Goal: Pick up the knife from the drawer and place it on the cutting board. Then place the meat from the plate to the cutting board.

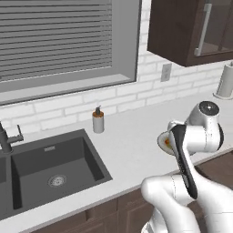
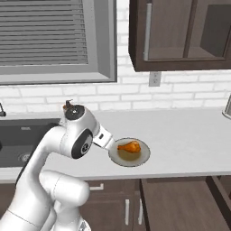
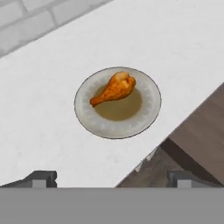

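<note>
plate [image 3: 149, 114] near the front edge of the white counter [image 2: 189, 135], bearing the meat [image 3: 114, 89] — thick end toward the plate's far rim, narrow tip over the olive centre. gripper [image 3: 110, 178] above the counter's front edge, apart from the plate, fingertips [image 3: 41, 178] spread wide with nothing between them. sink [image 1: 54, 168] sits well to the left — soap dispenser [image 1: 98, 120] behind it.

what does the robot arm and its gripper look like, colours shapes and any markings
The arm is glossy white, built of rounded tubular links with bulbous joints. Dark grey round caps mark the joints, one topped by a small light ring, and a long black strip runs down one link in the left base view. The gripper shows as two small dark grey, blocky finger tips with lighter faces. No cables or lettering are visible.
</note>
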